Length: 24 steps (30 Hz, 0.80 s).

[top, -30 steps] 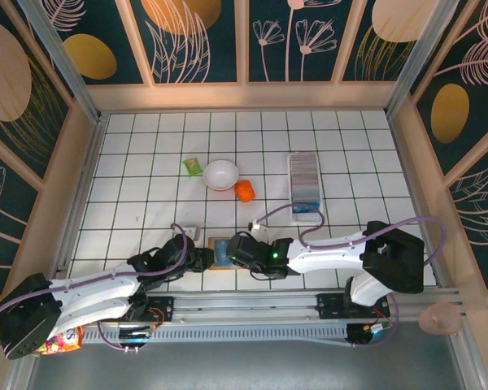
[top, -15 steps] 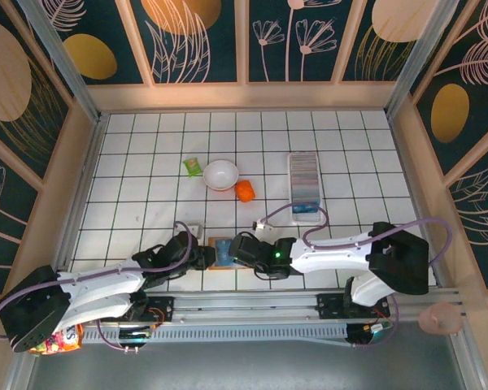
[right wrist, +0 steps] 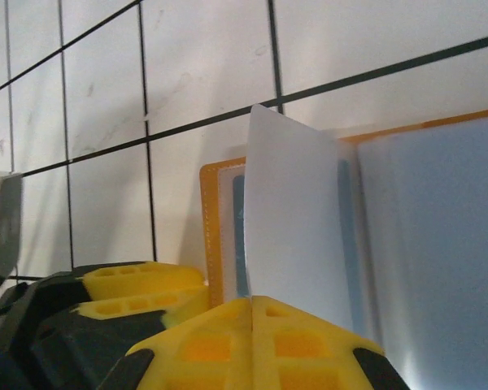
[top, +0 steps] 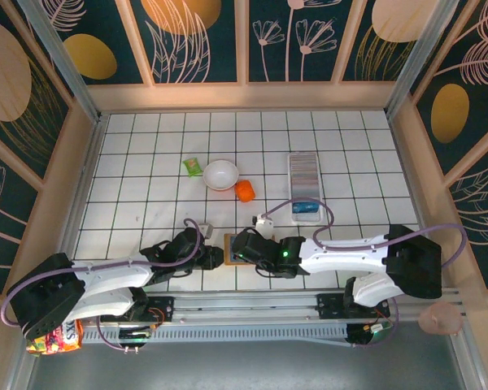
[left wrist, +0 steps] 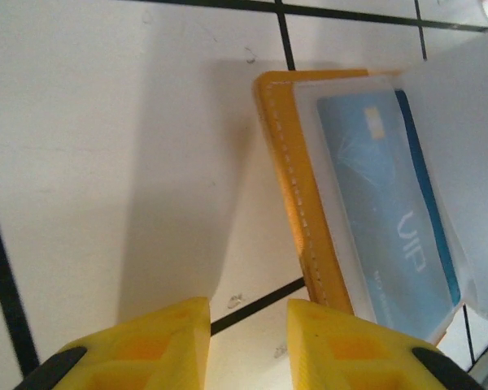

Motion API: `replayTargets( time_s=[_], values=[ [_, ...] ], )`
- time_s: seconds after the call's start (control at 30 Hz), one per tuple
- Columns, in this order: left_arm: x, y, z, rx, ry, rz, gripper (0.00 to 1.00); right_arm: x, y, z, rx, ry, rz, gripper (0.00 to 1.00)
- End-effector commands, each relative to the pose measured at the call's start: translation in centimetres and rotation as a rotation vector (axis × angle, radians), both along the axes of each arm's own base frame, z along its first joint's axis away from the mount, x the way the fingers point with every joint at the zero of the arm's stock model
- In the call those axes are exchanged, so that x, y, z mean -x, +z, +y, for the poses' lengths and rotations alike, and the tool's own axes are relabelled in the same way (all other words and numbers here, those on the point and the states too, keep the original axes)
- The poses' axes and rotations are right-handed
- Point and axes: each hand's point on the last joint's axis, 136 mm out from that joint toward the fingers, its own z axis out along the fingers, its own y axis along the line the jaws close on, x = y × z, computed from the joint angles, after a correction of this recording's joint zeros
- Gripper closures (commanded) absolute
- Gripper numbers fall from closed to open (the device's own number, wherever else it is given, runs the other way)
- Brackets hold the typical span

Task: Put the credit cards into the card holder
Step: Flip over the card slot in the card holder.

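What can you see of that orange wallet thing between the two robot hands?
The wallet lies open and flat on the white tiled table, near its front edge, between the two grippers. Its cover looks like tan-orange leather with a stitched border. Inside are see-through plastic pockets; one holds a blue card marked VIP. The right gripper is shut on one pale plastic page, holding it upright. The left gripper is open close beside the stitched edge; I cannot tell whether it touches.

wallet (left wrist: 299,195) cropped, credit card (left wrist: 390,215) print blurred
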Motion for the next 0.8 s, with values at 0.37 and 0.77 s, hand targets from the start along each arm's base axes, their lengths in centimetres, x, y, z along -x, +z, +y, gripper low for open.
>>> replayTargets(
  time_s=[0.37, 0.77],
  values=[
    [-2.8, 0.3, 2.8, -0.154, 0.213, -0.039, 0.65, -0.8, -2.5, 1.6, -0.037, 0.089, 0.027, 0.84],
    [-4.6, 3.7, 2.9, -0.102, 0.294, -0.126, 0.5, -2.3, 0.9, 1.5, -0.111, 0.123, -0.071, 0.45]
  ],
)
